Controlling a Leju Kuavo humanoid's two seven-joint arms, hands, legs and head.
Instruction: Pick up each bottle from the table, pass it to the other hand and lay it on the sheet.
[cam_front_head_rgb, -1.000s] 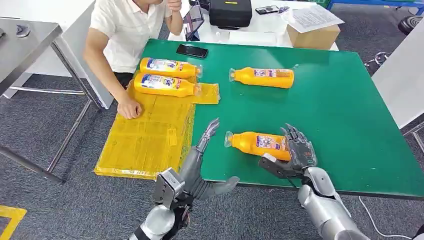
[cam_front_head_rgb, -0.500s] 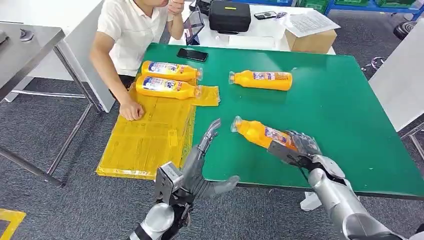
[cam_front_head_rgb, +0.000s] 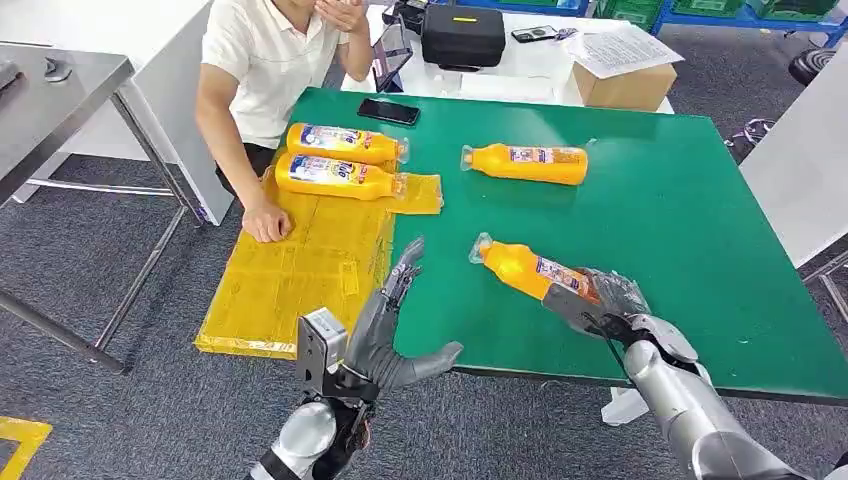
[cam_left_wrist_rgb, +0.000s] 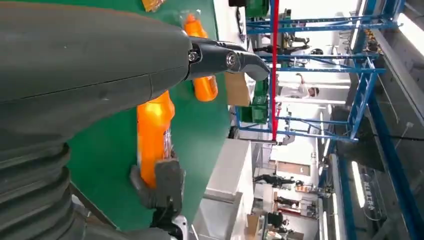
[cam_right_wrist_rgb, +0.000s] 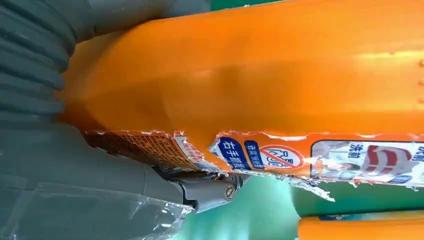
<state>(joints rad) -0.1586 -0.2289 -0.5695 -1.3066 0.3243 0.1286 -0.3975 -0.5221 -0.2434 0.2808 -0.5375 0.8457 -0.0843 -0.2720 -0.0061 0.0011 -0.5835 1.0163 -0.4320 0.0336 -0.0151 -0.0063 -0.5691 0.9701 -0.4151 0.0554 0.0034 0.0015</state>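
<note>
Two bottles (cam_front_head_rgb: 345, 158) already on yellow sheet (cam_front_head_rgb: 290, 275), head view, 10 o'clock on table (cam_front_head_rgb: 700, 230). Fourth bottle (cam_front_head_rgb: 527, 163) untouched at 12 o'clock. Right hand (cam_front_head_rgb: 600, 300) clamped on third bottle (cam_front_head_rgb: 525, 268), neck tilted up toward 10 o'clock; left hand (cam_front_head_rgb: 390, 320) waits, fingers apart.

Left wrist view: held bottle (cam_left_wrist_rgb: 152, 135) over green top; handover judged pending.

Right wrist view: fingers wrapped around bottle body (cam_right_wrist_rgb: 280, 75).

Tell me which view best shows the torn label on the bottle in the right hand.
The right wrist view: the held bottle is close, its label's ragged edge plain. The head view shows the whole bottle in the right hand, label small. The left wrist view shows it side-on, label unreadable.
</note>
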